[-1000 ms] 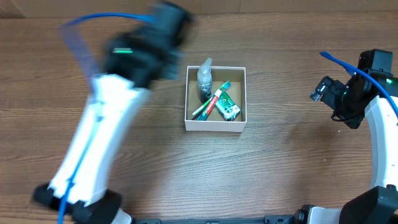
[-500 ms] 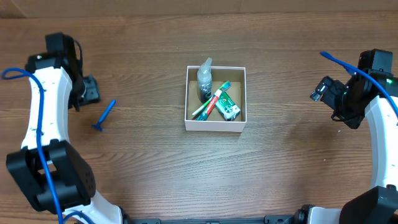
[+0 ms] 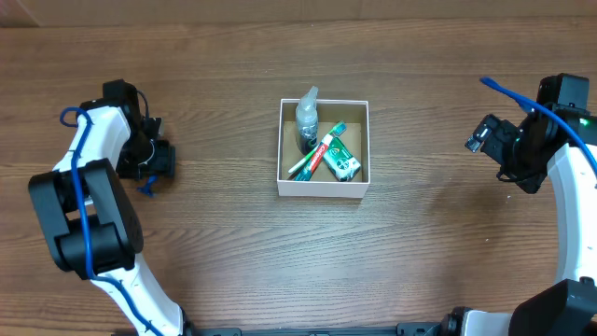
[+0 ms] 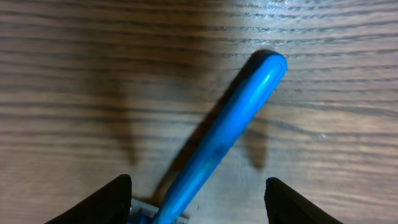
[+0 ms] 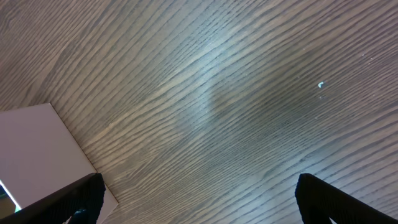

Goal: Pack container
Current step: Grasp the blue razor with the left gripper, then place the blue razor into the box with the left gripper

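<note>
The container [image 3: 324, 191] is a small square white-walled box with a brown inside at the table's middle. It holds a clear pump bottle [image 3: 307, 117], a green and red toothpaste tube [image 3: 334, 155] and a toothbrush [image 3: 303, 165]. A blue razor [image 4: 230, 127] lies on the wood at the far left; only its tip [image 3: 146, 187] shows from overhead. My left gripper [image 4: 198, 202] is open right above it, with the handle between the fingers. My right gripper [image 5: 198, 199] is open and empty at the far right, with a white corner of the container [image 5: 37, 146] in its view.
The brown wooden table [image 3: 420, 252] fills the views. The left arm [image 3: 89, 215] curves along the left side, and the right arm [image 3: 569, 187] along the right edge. Blue cables run on both arms.
The left arm swung from over the table's upper middle out to the left. Its gripper then came down over the blue razor, which now shows only partly from overhead. The right arm stayed still.
</note>
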